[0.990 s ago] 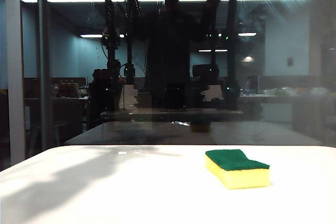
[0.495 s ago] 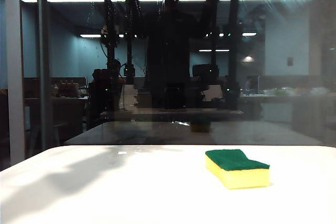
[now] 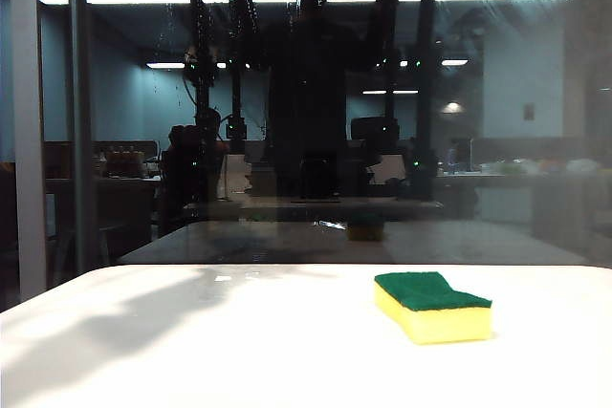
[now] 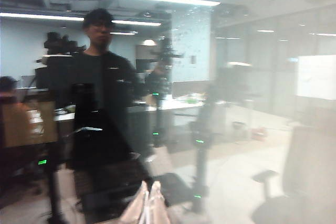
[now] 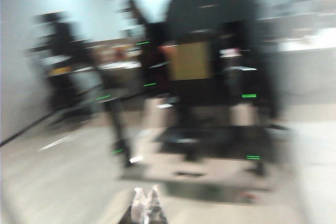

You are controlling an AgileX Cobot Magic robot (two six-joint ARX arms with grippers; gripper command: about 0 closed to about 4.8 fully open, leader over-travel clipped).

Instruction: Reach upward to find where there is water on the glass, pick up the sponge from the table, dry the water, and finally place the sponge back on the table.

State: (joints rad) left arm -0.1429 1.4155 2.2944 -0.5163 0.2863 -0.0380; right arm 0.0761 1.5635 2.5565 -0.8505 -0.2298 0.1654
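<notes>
The sponge (image 3: 432, 307), yellow foam with a green top, lies flat on the white table (image 3: 239, 351) at the right, untouched. Behind the table stands the dark glass (image 3: 535, 121). Thin pale streaks of water (image 3: 251, 2) run down its upper middle. Neither gripper shows directly in the exterior view; only dim mirrored arms do. In the left wrist view my left gripper (image 4: 148, 195) is shut and empty, pointing at the glass (image 4: 252, 103), where fine droplets of water (image 4: 189, 30) speckle the pane. The right wrist view is blurred; my right gripper (image 5: 146, 199) has its tips together, empty, facing the pane.
A grey upright frame bar (image 3: 27, 140) stands at the left edge of the pane. Soft arm shadows (image 3: 124, 322) fall on the left part of the tabletop. A person's silhouette (image 3: 311, 74) is mirrored in the pane.
The mirrored arms in the pane and their shadows on the tabletop have shifted slightly. The sponge has stayed where it was.
</notes>
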